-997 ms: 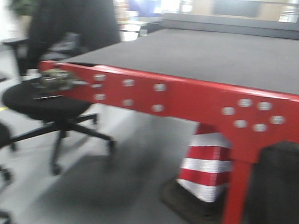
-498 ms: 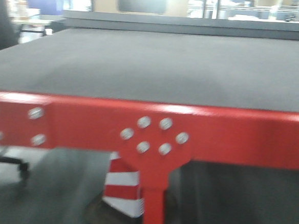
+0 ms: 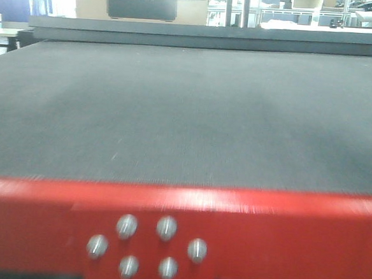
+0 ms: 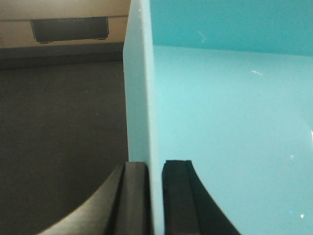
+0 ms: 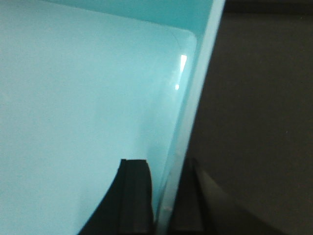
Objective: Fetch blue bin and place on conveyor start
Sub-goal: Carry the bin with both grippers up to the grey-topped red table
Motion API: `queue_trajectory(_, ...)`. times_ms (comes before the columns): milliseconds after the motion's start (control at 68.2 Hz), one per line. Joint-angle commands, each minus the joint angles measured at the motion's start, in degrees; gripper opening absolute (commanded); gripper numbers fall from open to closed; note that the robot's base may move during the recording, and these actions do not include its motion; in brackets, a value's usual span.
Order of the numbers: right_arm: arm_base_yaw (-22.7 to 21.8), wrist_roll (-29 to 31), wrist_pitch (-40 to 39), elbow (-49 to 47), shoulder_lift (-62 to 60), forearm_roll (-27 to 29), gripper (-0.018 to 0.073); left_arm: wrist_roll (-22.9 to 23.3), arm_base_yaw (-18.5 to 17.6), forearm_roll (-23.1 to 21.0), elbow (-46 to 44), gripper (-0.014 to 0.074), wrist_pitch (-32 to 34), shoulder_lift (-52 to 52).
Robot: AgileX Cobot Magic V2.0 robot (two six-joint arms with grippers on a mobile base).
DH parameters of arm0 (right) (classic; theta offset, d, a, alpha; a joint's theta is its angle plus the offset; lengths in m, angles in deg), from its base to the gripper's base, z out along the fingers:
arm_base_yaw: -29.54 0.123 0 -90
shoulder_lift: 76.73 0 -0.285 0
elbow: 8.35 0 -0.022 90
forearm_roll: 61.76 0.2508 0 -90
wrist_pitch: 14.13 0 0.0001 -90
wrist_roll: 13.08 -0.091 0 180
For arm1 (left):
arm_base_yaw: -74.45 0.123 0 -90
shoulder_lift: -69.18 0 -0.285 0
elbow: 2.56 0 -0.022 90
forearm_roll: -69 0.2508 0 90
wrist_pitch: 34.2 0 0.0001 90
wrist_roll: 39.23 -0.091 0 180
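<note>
At the bottom edge of each wrist view, the left tool (image 4: 154, 167) and right tool (image 5: 164, 164) are each clenched on a side wall of the blue bin (image 4: 220, 122), one finger inside and one outside. The bin looks empty. Its thin, glossy, plain walls suggest a light but bulky tub that could flex and slip under a pinch. Opposite walls near the rim seem the right hold, with both sides kept level. Beyond the walls lies the dark conveyor start (image 4: 58, 122); whether the bin touches it I cannot tell. In the front view, the red frame (image 3: 294, 236) with its bolts (image 3: 146, 246) fills the lower frame and the belt stretches behind it. A tan box (image 3: 141, 2) sits at the top.
</note>
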Motion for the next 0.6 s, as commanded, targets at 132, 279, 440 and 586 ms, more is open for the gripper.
queue_trajectory(132, 0.45, 1.48, -2.91, -0.26, -0.37, 1.88, -0.0153, 0.12, -0.65, -3.32, -0.52, -0.0111, 4.99, -0.86)
queue_trajectory(279, 0.45, 1.48, -2.91, -0.26, -0.37, 1.88, -0.0153, 0.12, -0.65, -3.32, -0.52, -0.0111, 4.99, -0.86)
queue_trajectory(440, 0.45, 1.48, -2.91, -0.26, -0.37, 1.88, -0.0153, 0.12, -0.65, -3.32, -0.52, -0.0111, 4.99, -0.86)
queue_trajectory(586, 0.45, 1.48, -2.91, -0.26, -0.37, 1.88, -0.0153, 0.12, -0.65, -3.32, -0.52, -0.0111, 4.99, -0.86)
